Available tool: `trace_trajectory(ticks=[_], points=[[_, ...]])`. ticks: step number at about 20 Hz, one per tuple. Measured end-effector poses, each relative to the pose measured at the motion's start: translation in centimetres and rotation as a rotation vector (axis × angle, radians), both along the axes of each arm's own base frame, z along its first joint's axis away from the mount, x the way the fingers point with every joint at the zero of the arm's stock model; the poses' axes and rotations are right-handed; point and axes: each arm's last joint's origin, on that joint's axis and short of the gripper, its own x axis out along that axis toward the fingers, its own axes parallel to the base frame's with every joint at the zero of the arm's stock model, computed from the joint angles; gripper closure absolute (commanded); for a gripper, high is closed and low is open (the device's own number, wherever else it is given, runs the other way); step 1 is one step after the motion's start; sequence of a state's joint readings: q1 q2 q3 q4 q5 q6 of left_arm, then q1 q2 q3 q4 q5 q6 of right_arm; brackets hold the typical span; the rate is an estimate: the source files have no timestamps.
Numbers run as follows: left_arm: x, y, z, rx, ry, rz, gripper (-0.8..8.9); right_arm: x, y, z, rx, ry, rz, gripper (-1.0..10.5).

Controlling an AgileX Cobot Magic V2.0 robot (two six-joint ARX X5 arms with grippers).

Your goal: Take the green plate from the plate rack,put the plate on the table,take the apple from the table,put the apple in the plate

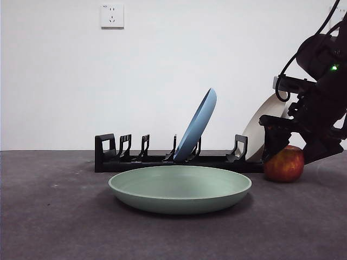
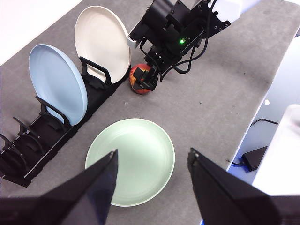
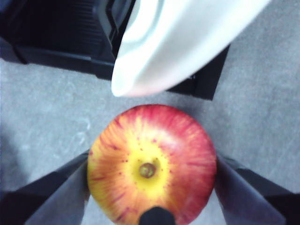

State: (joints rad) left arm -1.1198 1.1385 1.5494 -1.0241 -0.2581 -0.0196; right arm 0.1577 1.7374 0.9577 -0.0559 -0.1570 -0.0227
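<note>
The green plate (image 1: 179, 189) (image 2: 131, 159) lies flat on the table (image 1: 54, 216) in front of the plate rack (image 1: 146, 161) (image 2: 42, 140). The red, yellow-streaked apple (image 1: 284, 165) (image 2: 139, 80) (image 3: 150, 159) rests on the table by the rack's right end. My right gripper (image 1: 284, 154) (image 3: 152, 164) reaches down over it, one jaw pressed against each side of the fruit. My left gripper (image 2: 152, 154) hovers high above the green plate, open and holding nothing.
A blue plate (image 1: 198, 124) (image 2: 56, 82) leans in a middle slot of the rack. A beige plate (image 1: 260, 130) (image 2: 103, 42) (image 3: 187, 42) stands at its right end, just behind the apple. The table's edge (image 2: 243, 136) runs close past the green plate.
</note>
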Motion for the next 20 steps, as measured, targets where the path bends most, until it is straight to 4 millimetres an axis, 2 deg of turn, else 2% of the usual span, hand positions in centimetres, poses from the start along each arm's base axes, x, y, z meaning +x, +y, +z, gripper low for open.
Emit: trace_trajectory(ticks=[4,8,10,13,16,20], points=[[0.0,0.0,0.0,0.000,0.000,0.000,5.62,-1.4,-0.2,1.6,-0.008,0.048,0.000,9.6],[0.0,0.0,0.0,0.000,0.000,0.000,5.62,-4.2,0.1,5.9,0.031,0.025,0.051,9.6],[0.0,0.0,0.0,0.000,0.000,0.000,5.62,-5.9,1.2,7.8,0.040,-0.010,0.101,9.6],[0.0,0.0,0.0,0.000,0.000,0.000,5.62,-7.9,4.2,10.3,0.085,-0.113,0.206,9.6],[0.0,0.0,0.0,0.000,0.000,0.000,5.62,-8.9,8.0,10.0,0.095,-0.121,0.302,9.6],[0.0,0.0,0.0,0.000,0.000,0.000,5.62,-9.2,12.8,7.3,0.054,-0.104,0.394,9.6]])
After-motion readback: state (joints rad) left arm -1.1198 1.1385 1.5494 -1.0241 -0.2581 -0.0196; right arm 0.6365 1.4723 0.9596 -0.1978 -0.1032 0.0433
